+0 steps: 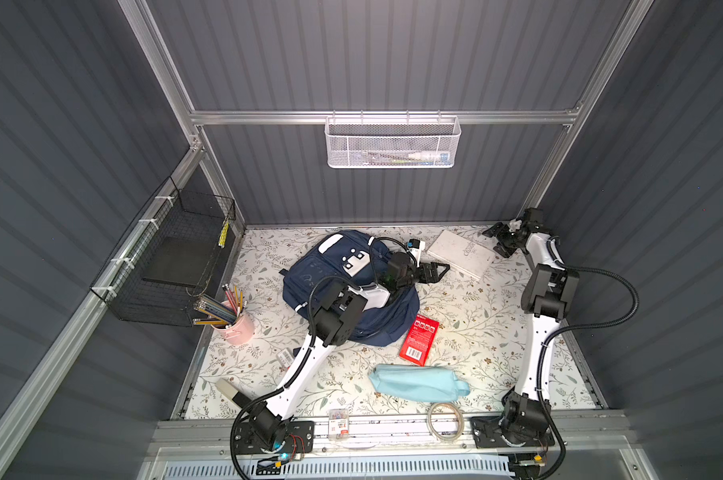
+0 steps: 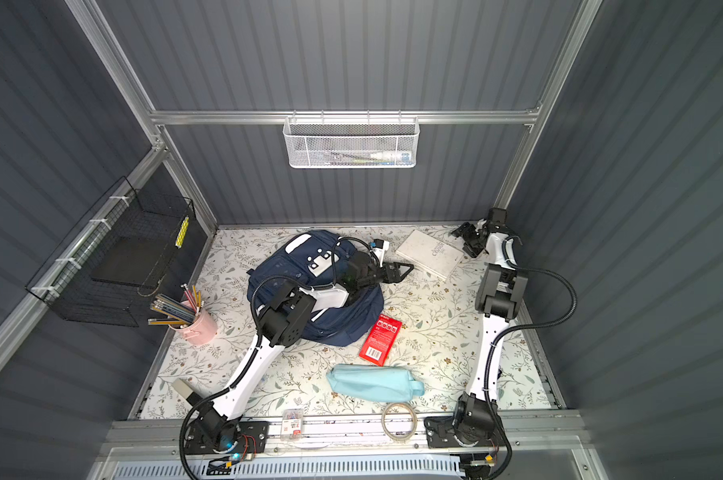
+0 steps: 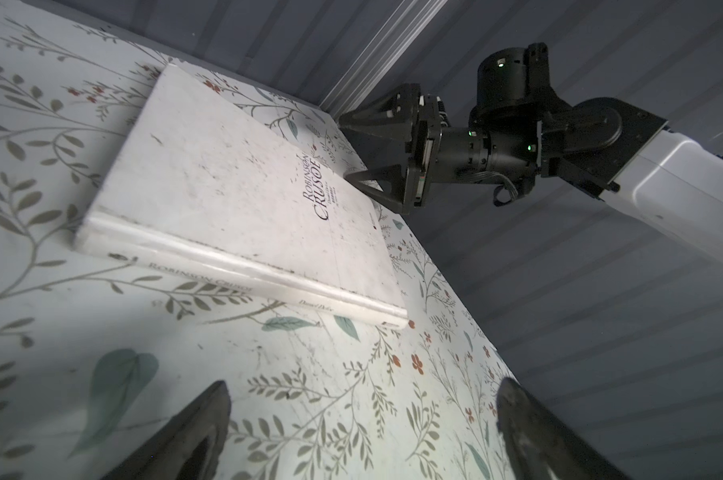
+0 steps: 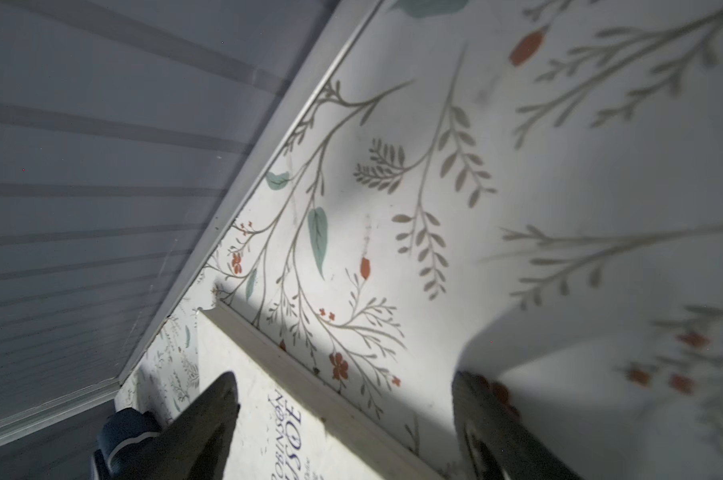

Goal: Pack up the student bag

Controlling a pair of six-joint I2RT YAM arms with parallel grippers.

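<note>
Now | left arm [image 1: 306,365] across student bag [image 1: 306,274], jaws wide | right jaws spread, seemingly straddling book [image 1: 459,251] edge

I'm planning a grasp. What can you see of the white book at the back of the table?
The white book is a thin closed hardcover lying flat, cover up, on the floral tablecloth near the back right corner, askew to the walls. Its scuffed cover reads Robinson Crusoe in dark letters; the spine repeats it with Daniel Defoe. The open right gripper straddles one edge, one finger over the cover; contact cannot be told.
</note>
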